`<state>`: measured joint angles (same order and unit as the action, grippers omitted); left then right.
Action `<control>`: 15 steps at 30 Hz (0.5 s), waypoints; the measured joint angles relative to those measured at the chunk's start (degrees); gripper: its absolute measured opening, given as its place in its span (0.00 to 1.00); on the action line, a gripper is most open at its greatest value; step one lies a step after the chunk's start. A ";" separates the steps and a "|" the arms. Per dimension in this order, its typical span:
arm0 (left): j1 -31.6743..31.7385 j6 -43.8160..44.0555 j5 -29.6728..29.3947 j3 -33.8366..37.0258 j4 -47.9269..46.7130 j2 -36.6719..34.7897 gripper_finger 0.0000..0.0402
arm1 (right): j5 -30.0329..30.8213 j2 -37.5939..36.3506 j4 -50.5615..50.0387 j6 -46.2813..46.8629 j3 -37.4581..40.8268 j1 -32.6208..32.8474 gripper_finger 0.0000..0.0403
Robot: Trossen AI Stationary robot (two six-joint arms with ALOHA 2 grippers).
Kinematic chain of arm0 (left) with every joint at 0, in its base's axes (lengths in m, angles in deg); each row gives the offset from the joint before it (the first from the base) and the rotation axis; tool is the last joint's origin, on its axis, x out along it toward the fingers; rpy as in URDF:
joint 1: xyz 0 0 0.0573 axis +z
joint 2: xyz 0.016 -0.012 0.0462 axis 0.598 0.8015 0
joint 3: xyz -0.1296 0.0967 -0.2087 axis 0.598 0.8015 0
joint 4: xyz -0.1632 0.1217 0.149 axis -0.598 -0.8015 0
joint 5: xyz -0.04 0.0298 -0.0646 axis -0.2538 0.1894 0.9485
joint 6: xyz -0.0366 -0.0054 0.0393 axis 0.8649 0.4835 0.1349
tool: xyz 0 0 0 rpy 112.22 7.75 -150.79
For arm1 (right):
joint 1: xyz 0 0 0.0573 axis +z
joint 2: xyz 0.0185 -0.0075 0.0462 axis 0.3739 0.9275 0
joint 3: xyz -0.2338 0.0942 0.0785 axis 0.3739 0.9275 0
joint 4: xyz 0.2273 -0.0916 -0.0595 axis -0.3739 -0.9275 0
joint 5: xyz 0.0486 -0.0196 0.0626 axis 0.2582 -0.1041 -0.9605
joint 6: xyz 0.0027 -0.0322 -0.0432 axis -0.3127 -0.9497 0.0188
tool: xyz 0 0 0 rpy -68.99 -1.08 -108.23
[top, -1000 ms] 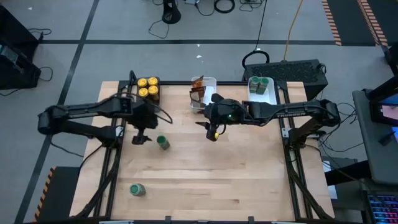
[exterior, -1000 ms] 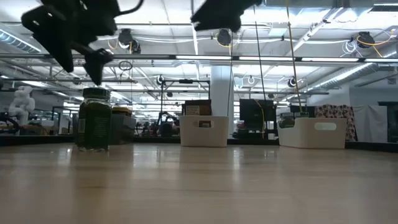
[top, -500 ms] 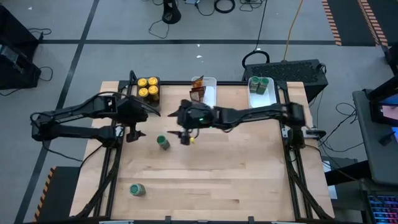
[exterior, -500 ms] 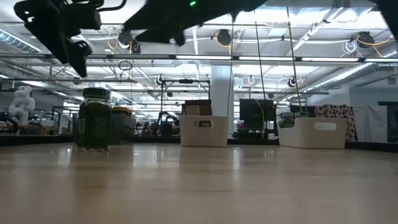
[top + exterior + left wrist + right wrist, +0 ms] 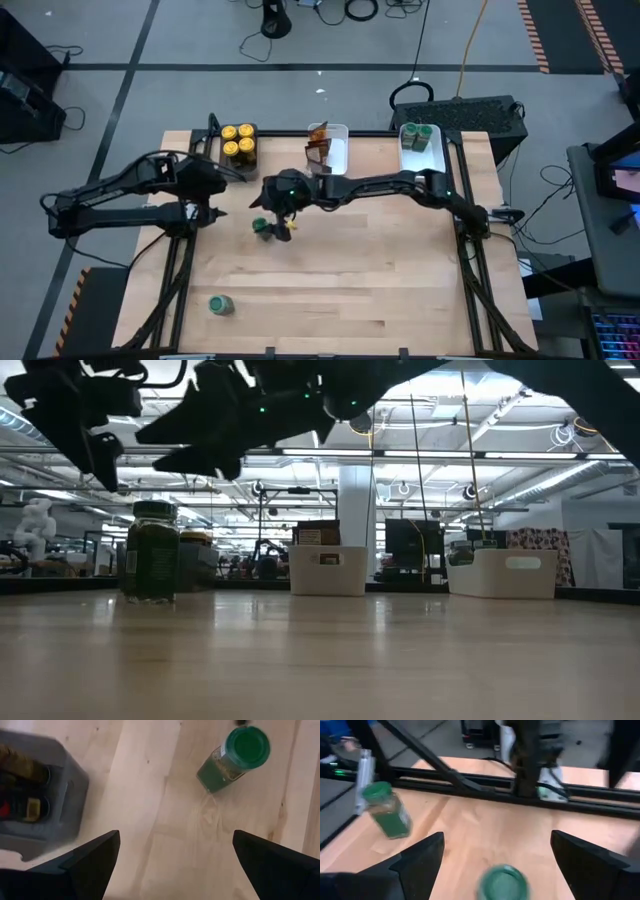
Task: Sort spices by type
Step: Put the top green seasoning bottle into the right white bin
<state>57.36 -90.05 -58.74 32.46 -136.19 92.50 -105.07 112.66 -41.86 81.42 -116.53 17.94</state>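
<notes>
Table light wood, pale grain. Two green-lidded jars on it, green contents, clear glass. Dark tray holds four jars with yellow lids. One white tray with brown-orange packets; another white tray with green-lidded jars. Both arms black, right one showing a small green light. Floor grey, dark seams, orange-black hazard stripes.

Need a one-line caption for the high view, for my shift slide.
Right gripper open above a green-lidded jar mid-table; left gripper waits open beside it.
</notes>
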 joint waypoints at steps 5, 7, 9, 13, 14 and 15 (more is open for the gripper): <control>0.45 0.80 0.15 0.54 0.54 -1.21 0.97 | -2.41 3.15 0.24 -0.10 -1.99 0.33 0.87; 0.45 1.90 0.15 0.54 0.86 -1.36 0.97 | -2.39 3.86 -0.81 -1.31 -1.85 0.42 0.87; 0.45 2.88 0.15 0.54 1.55 -1.45 0.97 | -2.17 4.16 -0.96 -2.29 -1.89 0.61 0.87; 0.41 3.71 0.15 0.54 3.04 -1.50 0.97 | -2.28 5.11 -2.04 -3.36 -2.03 0.79 0.87; 0.41 3.72 0.15 0.51 3.50 -1.51 0.97 | -2.23 5.24 -2.40 -3.47 -1.91 0.79 0.87; 0.41 3.81 0.15 0.51 3.68 -1.52 0.97 | -1.68 5.28 -2.11 -3.66 -1.89 0.81 0.87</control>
<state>57.76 -86.25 -58.59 32.97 -132.51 90.98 -106.75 117.94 -43.97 77.76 -118.43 18.75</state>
